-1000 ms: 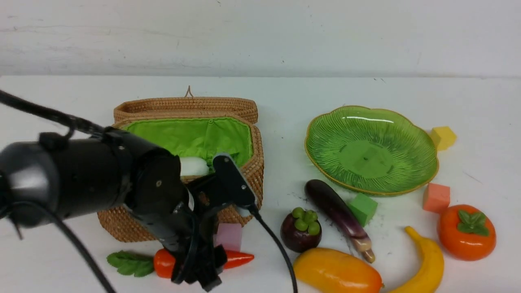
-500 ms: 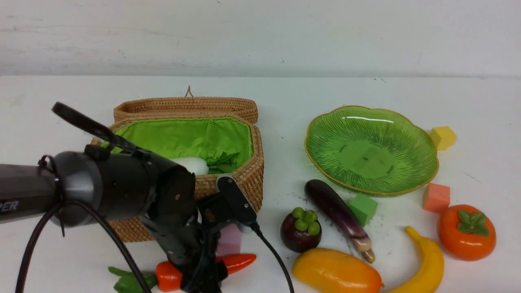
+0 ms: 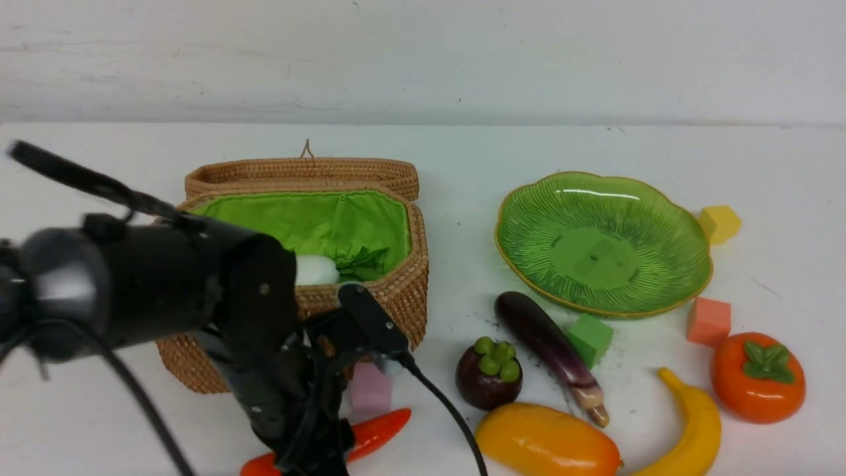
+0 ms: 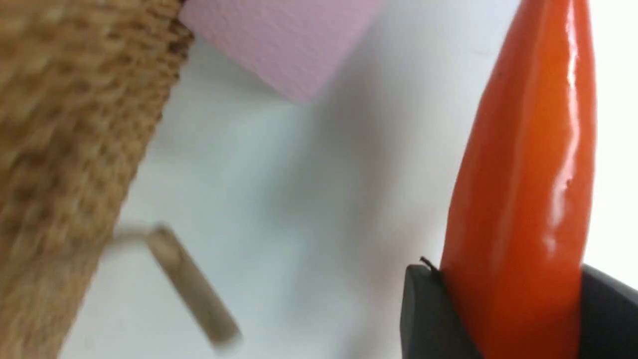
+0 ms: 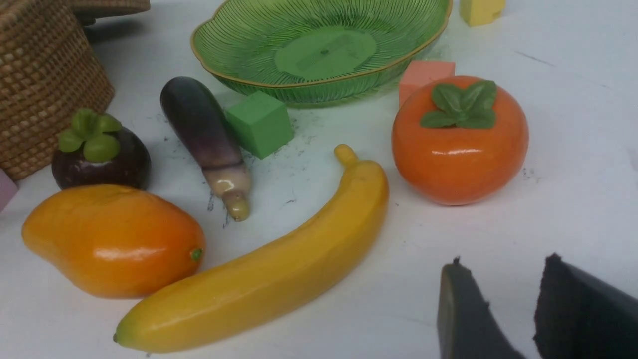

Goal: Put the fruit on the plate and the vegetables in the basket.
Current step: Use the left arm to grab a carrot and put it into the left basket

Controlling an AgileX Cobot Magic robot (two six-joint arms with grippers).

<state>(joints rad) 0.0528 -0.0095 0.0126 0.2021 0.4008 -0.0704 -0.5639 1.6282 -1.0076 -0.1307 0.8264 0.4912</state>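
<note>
Between the left arm's fingers (image 4: 433, 314), closed against both sides, lies the red-orange carrot (image 4: 523, 199).

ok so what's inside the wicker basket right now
Inside the basket there's a white radish with green leaves against the green lining. The left arm and front wall hide the rest.

No text, label, brand, number or sign could be read in any of the three views.
</note>
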